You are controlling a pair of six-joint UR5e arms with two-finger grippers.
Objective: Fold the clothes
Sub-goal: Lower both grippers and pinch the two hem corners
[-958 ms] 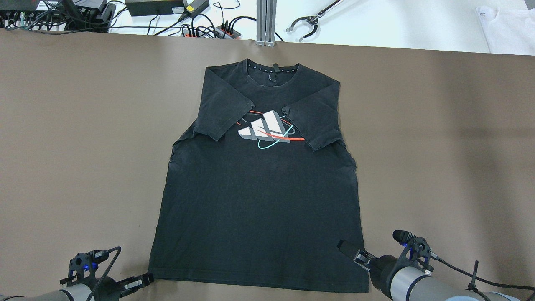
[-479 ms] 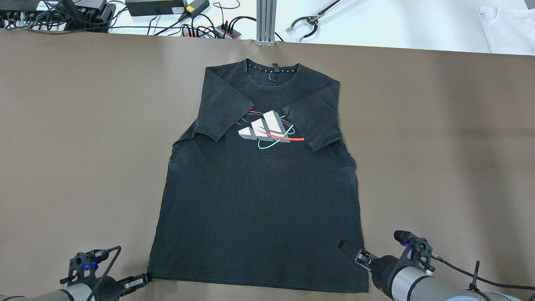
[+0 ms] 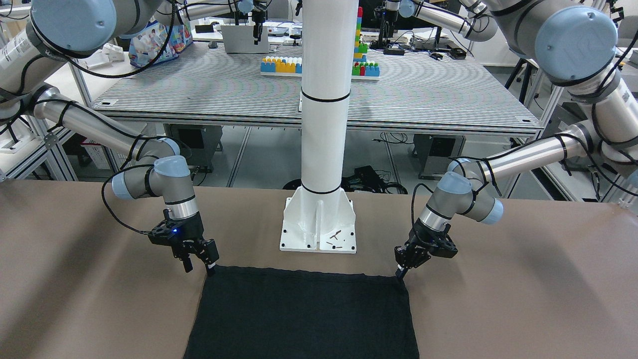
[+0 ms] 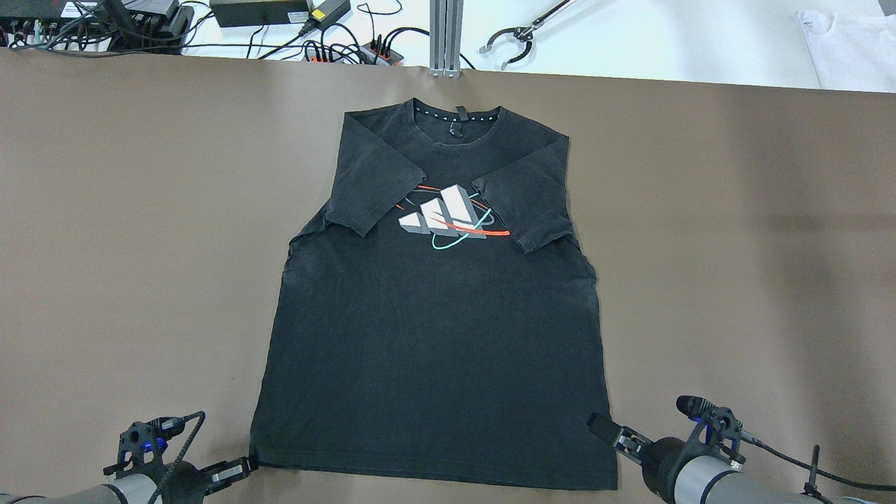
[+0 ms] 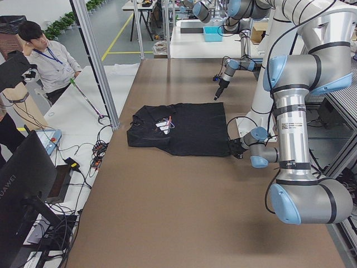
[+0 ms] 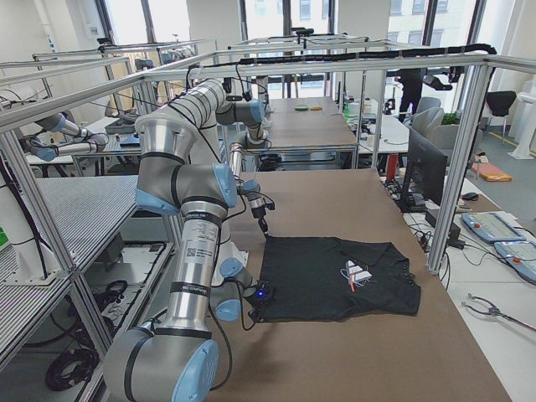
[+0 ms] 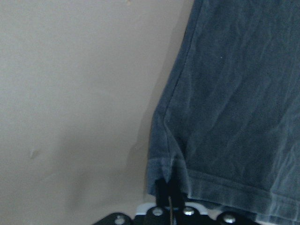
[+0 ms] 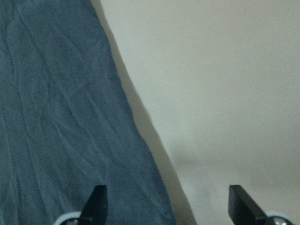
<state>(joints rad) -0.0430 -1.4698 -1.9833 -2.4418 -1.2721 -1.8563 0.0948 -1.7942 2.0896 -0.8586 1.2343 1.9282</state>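
Looking down on the clothes (image 4: 434, 336): one black T-shirt, spread flat and front up on the brown table (image 4: 105, 245), collar toward the far edge, hem toward the robot. Both short sleeves folded inward over the chest, overlapping the edges of the white, red and teal print (image 4: 448, 217). Slight wrinkling along both side seams below the sleeves.

Pinched at the hem corner on the robot's left by the left gripper (image 7: 168, 190): fingers drawn tight together on the cloth, a small pucker rising from the pinch in the wrist view.

Beside the opposite hem corner, the right gripper (image 8: 168, 204), fingers spread wide and holding nothing. In its wrist view, one tip over the cloth, the other over bare table, the shirt's side edge running between them. Cannot tell whether either tip touches down.

From across the table, hem lying straight, just short of the base plate (image 3: 319, 234) of the white pillar (image 3: 324, 124), apart from it and wider than it, with an arm coming down at each corner.

Past the far edge, on a white surface, a black power brick (image 4: 259, 10) and a grabber tool (image 4: 511, 38). In the left side view, a person (image 5: 47, 64) in a light shirt beyond that edge.
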